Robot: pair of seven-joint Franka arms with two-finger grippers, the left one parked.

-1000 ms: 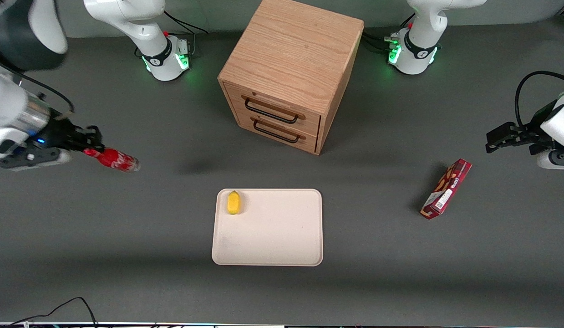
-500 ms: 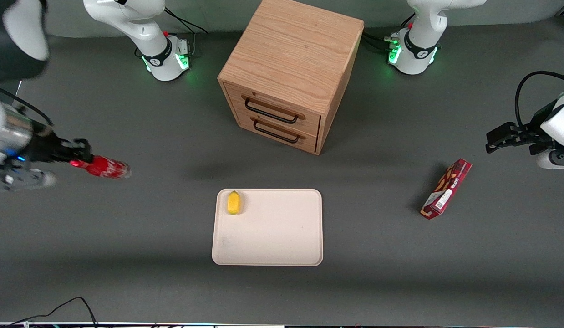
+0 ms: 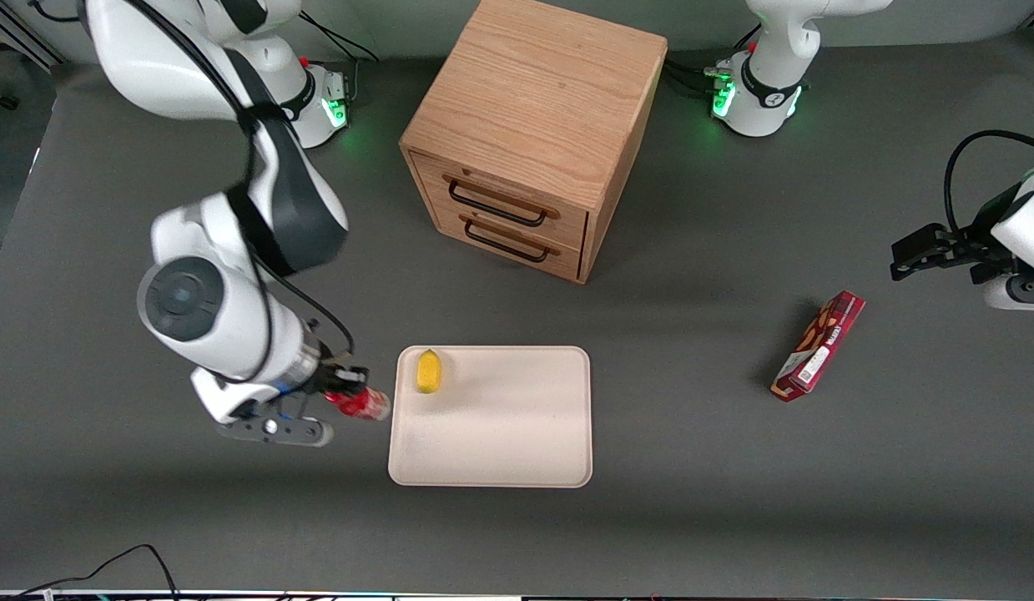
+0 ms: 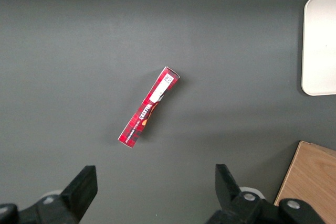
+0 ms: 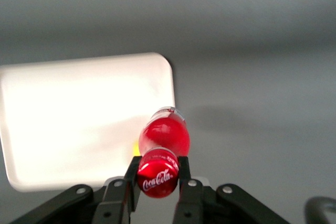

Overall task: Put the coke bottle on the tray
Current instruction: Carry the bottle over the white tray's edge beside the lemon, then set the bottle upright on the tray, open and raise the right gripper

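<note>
One coke bottle (image 3: pixel 360 403), clamped by its cap in the gripper (image 3: pixel 343 395), hung at the tray's (image 3: pixel 517 451) nine o'clock edge mid-carry; next, moving over the tray and lowering.

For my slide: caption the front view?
Gripper holds the coke bottle beside the tray, which carries a yellow item.
</note>
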